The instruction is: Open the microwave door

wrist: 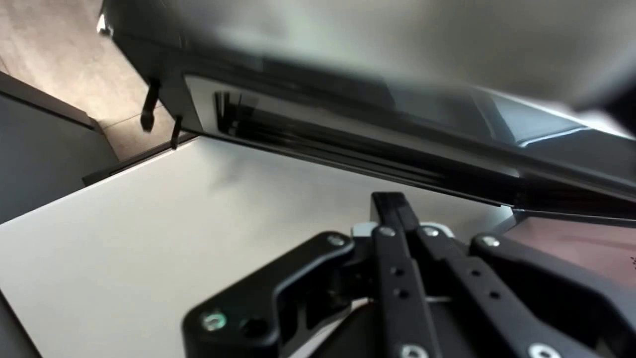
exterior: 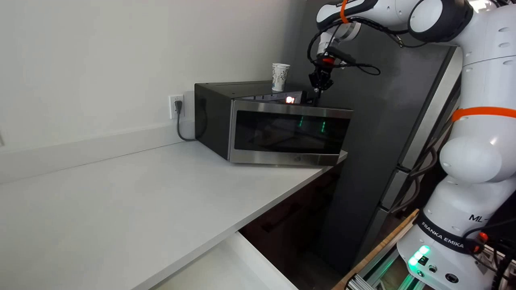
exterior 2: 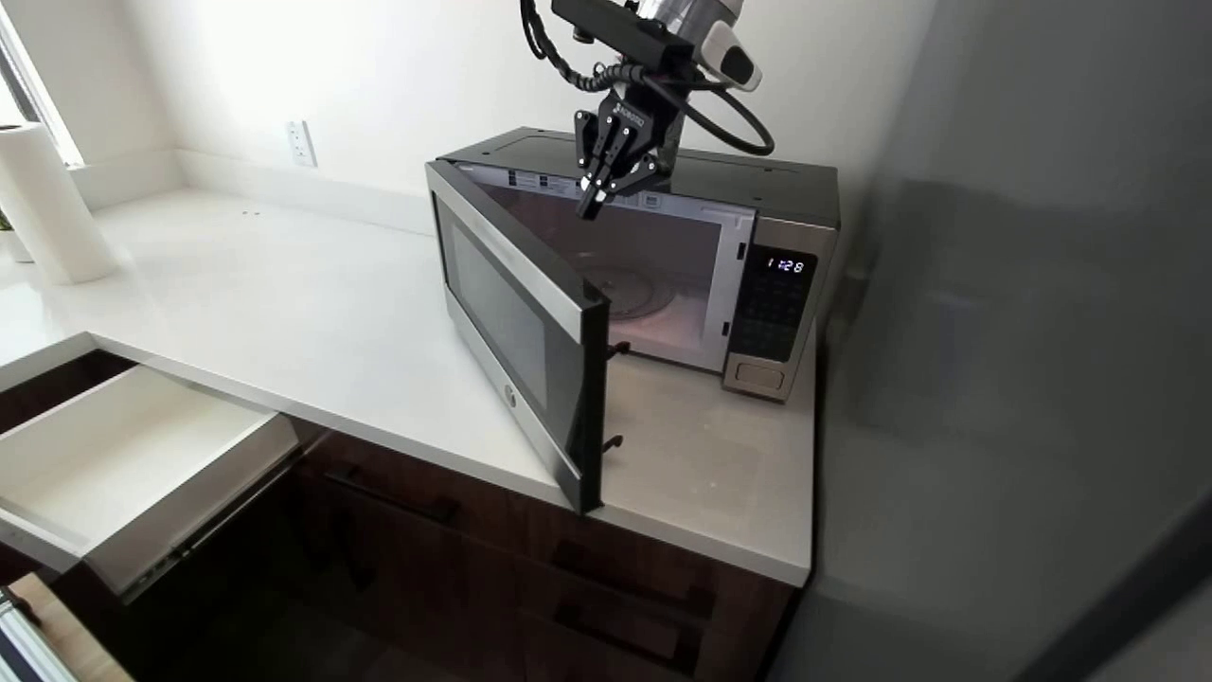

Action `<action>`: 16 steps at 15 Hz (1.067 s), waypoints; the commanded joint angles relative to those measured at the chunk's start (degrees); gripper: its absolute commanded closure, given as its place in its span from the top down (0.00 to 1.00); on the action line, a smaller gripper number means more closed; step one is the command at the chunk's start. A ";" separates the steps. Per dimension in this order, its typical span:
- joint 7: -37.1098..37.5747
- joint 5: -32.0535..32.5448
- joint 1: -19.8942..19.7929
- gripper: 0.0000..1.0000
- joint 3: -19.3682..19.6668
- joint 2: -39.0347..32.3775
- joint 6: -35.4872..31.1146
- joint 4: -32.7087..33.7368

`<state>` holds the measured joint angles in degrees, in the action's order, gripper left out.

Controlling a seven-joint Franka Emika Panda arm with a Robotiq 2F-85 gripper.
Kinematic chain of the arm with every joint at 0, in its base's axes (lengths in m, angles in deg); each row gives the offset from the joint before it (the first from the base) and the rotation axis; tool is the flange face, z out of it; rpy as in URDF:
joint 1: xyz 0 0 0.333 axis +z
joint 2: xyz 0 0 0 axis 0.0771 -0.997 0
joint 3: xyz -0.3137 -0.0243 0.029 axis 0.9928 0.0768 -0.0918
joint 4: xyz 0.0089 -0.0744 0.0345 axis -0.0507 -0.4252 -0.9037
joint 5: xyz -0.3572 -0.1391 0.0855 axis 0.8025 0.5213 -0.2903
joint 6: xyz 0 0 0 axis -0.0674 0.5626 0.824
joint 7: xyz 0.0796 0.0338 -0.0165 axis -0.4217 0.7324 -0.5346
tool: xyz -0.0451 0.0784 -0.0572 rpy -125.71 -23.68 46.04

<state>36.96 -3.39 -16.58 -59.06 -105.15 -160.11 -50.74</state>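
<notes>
Microwave door (exterior 2: 519, 332): part open | claw (exterior 2: 590, 203): pinched together, holding nothing | hangs on door's inner side

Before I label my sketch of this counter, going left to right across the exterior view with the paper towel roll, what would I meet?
Paper towel roll, wall outlet, open microwave door, microwave's control panel, tall grey cabinet.
</notes>
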 commanded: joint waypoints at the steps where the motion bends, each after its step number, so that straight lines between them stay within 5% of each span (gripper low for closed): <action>1: 1.20 1.12 0.57 0.00 0.24 0.63 -0.82 1.76; 2: 0.44 3.66 1.38 0.26 0.20 1.61 -1.76 1.46; 4: -0.94 9.52 3.08 0.32 0.09 3.91 -4.22 0.25; 7: -0.97 15.43 5.12 0.56 -0.52 7.46 -7.76 -1.99; 11: -0.62 15.00 6.83 0.84 -2.02 11.46 -12.94 -4.66; 12: -0.58 14.84 6.29 0.68 -1.60 8.26 -9.40 -0.18; 14: -0.57 14.83 6.88 0.82 -2.01 9.67 -10.66 -1.24; 16: -0.57 14.83 6.89 0.85 -2.02 10.06 -11.02 -1.81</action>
<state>36.41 11.45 -9.65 -61.06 -94.98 -171.36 -52.85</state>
